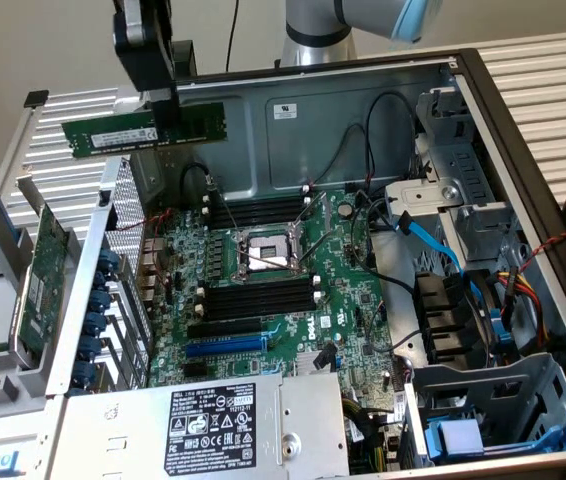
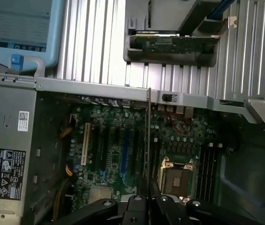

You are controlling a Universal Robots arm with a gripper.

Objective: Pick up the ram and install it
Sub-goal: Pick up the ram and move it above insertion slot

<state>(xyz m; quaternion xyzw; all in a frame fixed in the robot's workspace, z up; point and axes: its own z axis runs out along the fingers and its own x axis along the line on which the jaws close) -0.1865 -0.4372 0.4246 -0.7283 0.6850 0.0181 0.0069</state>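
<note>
Got the ram (image 1: 113, 133) pinched by its top edge in the gripper (image 1: 166, 122), jaws nearly closed on the thin board. Upper left of the exterior view, hanging above the motherboard (image 1: 293, 335), long edge down, probably to meet the memory slots (image 1: 260, 296).

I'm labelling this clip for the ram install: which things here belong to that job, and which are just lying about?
Part of the job:
gripper, shut on the ram, held above the open case
memory slots

Lying about:
expansion card
power supply
blue cable
</note>
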